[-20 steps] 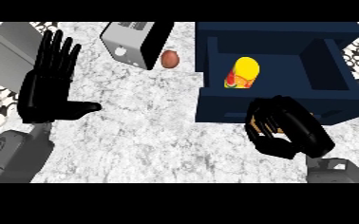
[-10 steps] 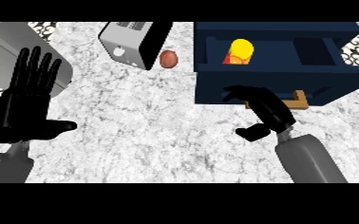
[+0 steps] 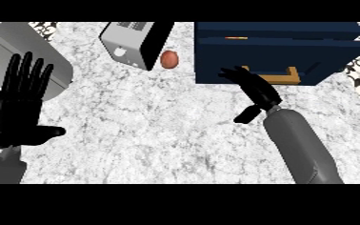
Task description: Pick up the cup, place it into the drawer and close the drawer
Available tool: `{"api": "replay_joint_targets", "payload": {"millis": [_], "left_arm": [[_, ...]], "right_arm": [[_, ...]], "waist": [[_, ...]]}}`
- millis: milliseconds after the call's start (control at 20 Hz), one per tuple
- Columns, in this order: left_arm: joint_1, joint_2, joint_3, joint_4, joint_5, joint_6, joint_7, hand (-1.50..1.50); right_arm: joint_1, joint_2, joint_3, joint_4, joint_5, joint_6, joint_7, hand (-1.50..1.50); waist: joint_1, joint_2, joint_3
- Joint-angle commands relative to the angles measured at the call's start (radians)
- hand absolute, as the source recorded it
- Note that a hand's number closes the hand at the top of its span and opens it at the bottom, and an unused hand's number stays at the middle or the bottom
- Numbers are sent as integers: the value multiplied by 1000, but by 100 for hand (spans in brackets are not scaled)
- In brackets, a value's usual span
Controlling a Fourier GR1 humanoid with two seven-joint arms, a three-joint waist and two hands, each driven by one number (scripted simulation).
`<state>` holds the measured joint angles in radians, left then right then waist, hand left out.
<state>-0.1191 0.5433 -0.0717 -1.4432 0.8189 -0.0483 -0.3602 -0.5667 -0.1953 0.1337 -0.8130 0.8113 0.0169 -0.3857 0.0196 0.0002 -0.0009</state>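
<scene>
Against drawer [image 3: 267,52], right hand [image 3: 255,89] fingers straight

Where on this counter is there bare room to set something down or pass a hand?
The widest bare marble lies mid-counter, between the left hand and the right hand, below the toaster and egg. It is crowded along the far edge, where toaster, egg and the blue drawer unit sit close together.

White-grey marbled stone counter [image 3: 155,124], matt dark-blue drawer [image 3: 274,52] with a wood-coloured handle [image 3: 281,76], brushed-metal toaster [image 3: 130,45].
</scene>
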Motion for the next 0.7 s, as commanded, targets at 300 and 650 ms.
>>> {"api": "replay_joint_targets", "payload": {"millis": [300,650], "left_arm": [[10,-25,31,41,-12,-92,0,-150],[1,-30,29,9,-28,-92,3,-150]], "right_arm": [[-301,-77,-150,446,-40,32,-158,-150],[-408,-130,-179,568,-31,46,-165,-150]], "waist": [[19,16,2],[56,31,4]]}}
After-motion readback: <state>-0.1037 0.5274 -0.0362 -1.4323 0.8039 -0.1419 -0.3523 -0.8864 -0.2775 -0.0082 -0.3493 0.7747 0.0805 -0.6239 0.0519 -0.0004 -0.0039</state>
